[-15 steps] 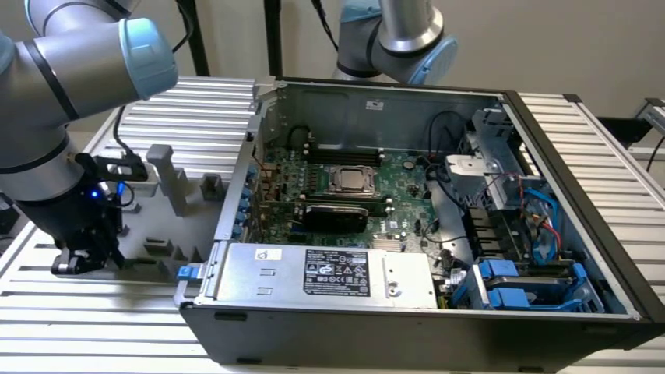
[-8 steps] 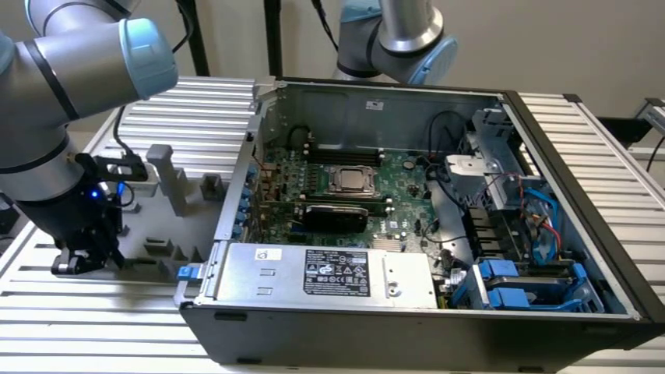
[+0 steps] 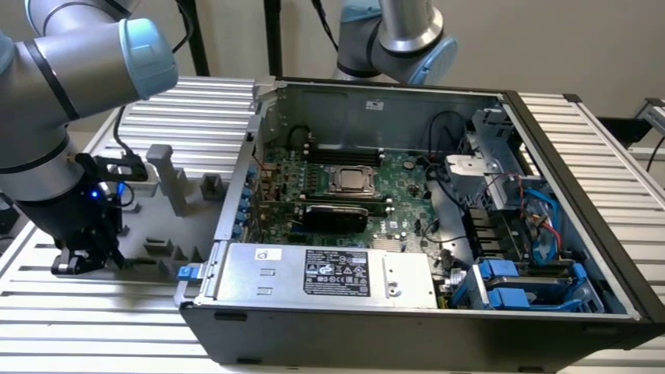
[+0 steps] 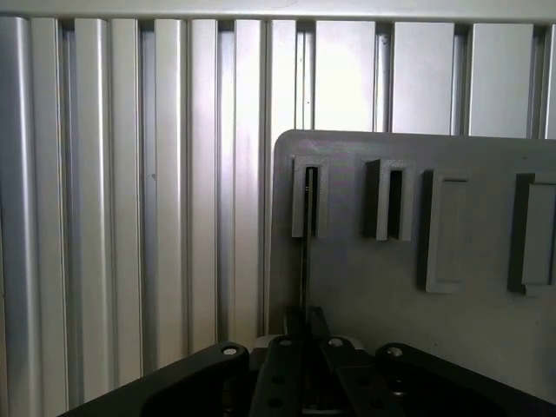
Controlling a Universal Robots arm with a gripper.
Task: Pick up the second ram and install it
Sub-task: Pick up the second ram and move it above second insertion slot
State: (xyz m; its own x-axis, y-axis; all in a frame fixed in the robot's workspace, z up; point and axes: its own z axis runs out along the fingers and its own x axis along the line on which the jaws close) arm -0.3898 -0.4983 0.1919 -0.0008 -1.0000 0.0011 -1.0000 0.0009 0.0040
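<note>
The second ram [image 4: 307,252], which we see edge-on as a long, very thin dark strip, stands in the end slotted block [image 4: 298,200] of a flat grey plastic holder plate [image 4: 486,347]. From that block it runs straight back to the black two-finger gripper [image 4: 307,320]. The gripper's tips are drawn together on the strip's near end, one on each flat face, so we read it as closed on the second ram, which is not yet lifted out of its block.

We judge the stick to be light and stiff along its length, but thin enough to flex or crack if twisted. Its chips and contact edge are delicate. The sound place to hold it is across the two broad faces near the upper edge and away from the contacts, pulling in line with the slot, not at an angle. It is smooth and could slip under a weak pinch.

In the exterior view the gripper [image 3: 81,261] sits low over the holder plate [image 3: 146,269] at that view's left, on the ribbed aluminium table [image 3: 83,327]. The open black computer case [image 3: 416,331] with its green motherboard [image 3: 400,183] lies just beside the plate, toward the exterior view's right.
</note>
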